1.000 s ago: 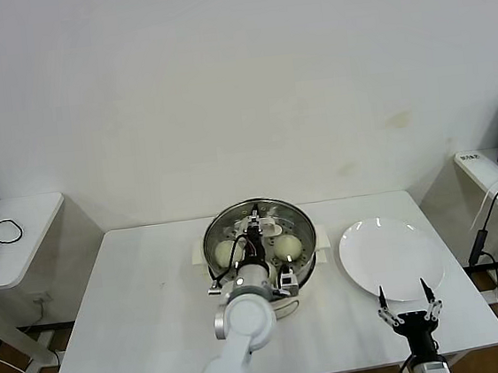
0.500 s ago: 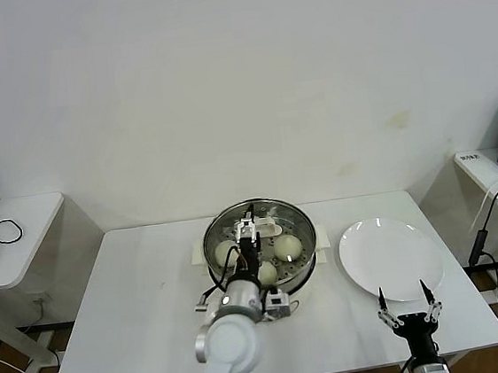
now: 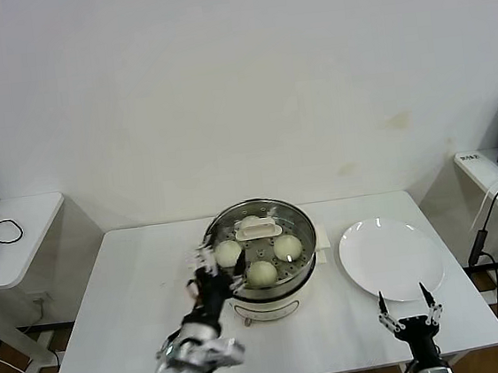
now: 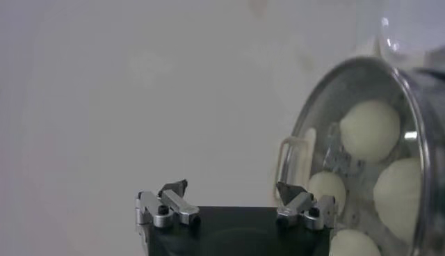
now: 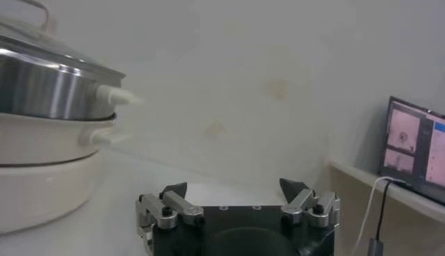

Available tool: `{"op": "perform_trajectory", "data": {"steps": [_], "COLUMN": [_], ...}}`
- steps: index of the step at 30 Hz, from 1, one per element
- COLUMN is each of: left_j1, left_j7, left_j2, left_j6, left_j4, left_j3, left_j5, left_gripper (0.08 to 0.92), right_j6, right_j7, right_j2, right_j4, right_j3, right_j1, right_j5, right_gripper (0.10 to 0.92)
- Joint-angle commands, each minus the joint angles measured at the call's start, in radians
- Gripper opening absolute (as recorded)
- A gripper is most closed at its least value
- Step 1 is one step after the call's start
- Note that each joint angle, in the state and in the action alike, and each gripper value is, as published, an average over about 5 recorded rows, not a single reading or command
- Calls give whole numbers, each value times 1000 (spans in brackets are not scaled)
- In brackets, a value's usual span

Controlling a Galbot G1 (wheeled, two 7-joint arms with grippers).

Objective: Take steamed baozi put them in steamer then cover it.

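head: high, looking down | wrists: low, close | all share steamer

The round stainless-steel steamer pot is shiny silver on a cream-white base. Its clear glass lid carries a metal rim and a cream-white oblong handle. The smooth round dough buns under the lid are cream-white. The flat round plate is plain white, as is the rectangular worktop. Each pincer is silver-grey with black tips: left pincer, right pincer.
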Motion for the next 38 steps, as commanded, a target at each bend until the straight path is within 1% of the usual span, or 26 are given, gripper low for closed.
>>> {"op": "perform_trajectory", "data": {"steps": [1,3,8,11,15,23,31,38], "left_j1": [370,399,438,476,519,538,531,536], "left_j7": [-258,-262,-283,-288,-273,-276,-267,-267], "left_j2": [43,38,23,25,15,-7,-22,-33], "left_j6": [-191,-200,-289,-328,-369,-354,-337,-338], "left_j4": [-130,-115,-41,-2,37,76,96,95], "left_j3": [-387,-417,-454,-452,-423,-410,-418,-419], "left_j5": [-1005,-1074,-1115,-1157,-1192,-1152,-1095,-1072], "left_gripper": [823,823,823,823,823,823,823,823], "right_j6": [-6,-26,-83,-106,-135,-165,-248,-283], "right_j7": [-17,-35,-98,-115,-132,-119,-83,-61], "right_j2": [-56,-56,-85,-106,-132,-142,-148,-148], "right_j4": [22,34,84,117,145,166,221,258], "right_j3": [-19,-36,-74,-66,-35,-30,-43,-46], "right_j1": [-24,-32,-92,-130,-164,-181,-186,-184], "right_j5": [36,45,119,172,224,239,238,236], "right_gripper": [823,823,823,823,823,823,823,823]}}
